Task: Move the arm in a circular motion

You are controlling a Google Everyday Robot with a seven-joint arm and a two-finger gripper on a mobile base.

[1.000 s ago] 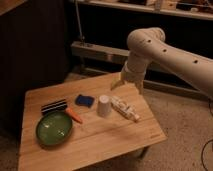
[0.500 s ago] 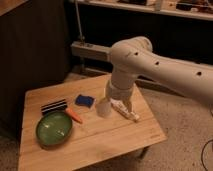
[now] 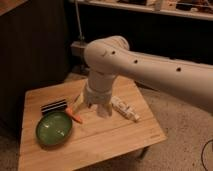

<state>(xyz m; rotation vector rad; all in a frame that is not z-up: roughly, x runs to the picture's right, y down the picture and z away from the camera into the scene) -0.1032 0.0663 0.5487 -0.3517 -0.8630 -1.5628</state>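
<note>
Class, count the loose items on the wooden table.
4: green bowl front-left, striped black item behind it, orange piece beside the bowl, white bottle right of the pincer, low over the table. The arm may hide more.

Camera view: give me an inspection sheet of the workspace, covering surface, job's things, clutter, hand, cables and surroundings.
Surface: low wooden table, several items on it.
Job's things: cream-white arm reaches in from the right, bent down over the table's middle.
Clutter: green bowl front left; black striped object behind it; orange object beside the bowl; white packet right of the hand.
Hand: hand points down, low over the table's middle.
Cables: dark loop on the floor, far right, possibly a cable.
Surroundings: dark cabinet left, shelf behind, speckled floor.
</note>
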